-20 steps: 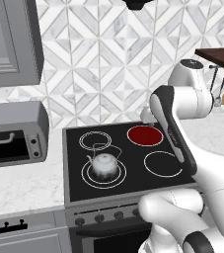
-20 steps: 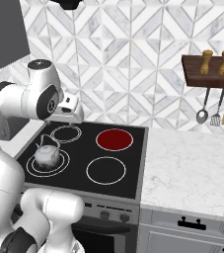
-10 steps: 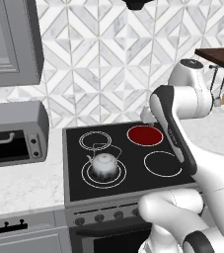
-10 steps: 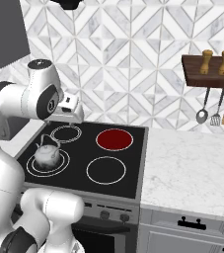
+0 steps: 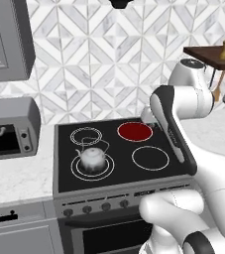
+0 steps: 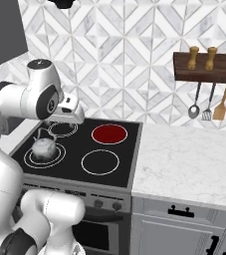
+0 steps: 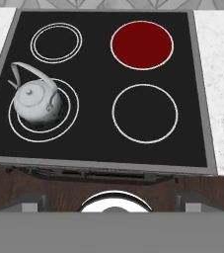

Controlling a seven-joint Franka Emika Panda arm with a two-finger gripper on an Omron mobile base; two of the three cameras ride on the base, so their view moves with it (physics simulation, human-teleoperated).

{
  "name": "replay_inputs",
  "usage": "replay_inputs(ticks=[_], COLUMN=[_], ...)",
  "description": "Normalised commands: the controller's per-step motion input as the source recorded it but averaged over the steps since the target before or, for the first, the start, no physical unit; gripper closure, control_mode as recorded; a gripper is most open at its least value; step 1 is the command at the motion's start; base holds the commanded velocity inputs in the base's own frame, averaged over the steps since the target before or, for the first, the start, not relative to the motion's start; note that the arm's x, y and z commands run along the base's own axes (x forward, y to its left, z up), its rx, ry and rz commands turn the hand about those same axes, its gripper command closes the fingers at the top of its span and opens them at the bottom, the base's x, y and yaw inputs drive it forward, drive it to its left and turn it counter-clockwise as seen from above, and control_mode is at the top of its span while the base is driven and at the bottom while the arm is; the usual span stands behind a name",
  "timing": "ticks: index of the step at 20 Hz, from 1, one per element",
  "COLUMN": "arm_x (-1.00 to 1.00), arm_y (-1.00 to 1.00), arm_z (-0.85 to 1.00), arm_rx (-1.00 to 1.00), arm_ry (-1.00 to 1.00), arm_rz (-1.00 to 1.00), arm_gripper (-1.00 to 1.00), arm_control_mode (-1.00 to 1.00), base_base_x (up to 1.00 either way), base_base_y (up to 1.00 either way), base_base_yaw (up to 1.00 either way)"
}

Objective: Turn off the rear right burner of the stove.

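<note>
Rear right burner [image 7: 142,45] glowing deep red at about one o'clock on the stove [image 7: 103,143]; plainly not yet switched off. Gripper raised high above the cooktop, looking straight down, jaws spread wide and holding nothing. Step in hand, by the look of it: the approach, nothing touched; next move likely calls for dropping down to the front panel and finding the right knob [image 5: 106,206] in the row. Four ringed zones counted, one lit, three dark; one kettle [image 7: 36,101] at eight o'clock on the front left zone; knobs along the panel, count unclear.
</note>
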Motion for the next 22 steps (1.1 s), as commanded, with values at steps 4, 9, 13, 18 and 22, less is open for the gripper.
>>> replay_inputs(ticks=[4,9,13,18,22], arm_x=[0.00,0.00,0.00,0.00,0.00], arm_y=[0.00,0.00,0.00,0.00,0.00], arm_z=[0.00,0.00,0.00,0.00,0.00], arm_rx=[0.00,0.00,0.00,0.00,0.00], arm_ry=[0.00,0.00,0.00,0.00,0.00], arm_rz=[0.00,0.00,0.00,0.00,0.00], arm_gripper=[-1.00,-1.00,-1.00,-1.00,-1.00], arm_control_mode=[1.00,1.00,1.00,1.00,1.00], base_base_x=[-0.09,0.00,0.03,0.34,0.40], base_base_y=[-0.54,-0.48,-0.36,-0.12,0.00], base_base_yaw=[0.00,0.00,0.00,-0.02,-0.01])
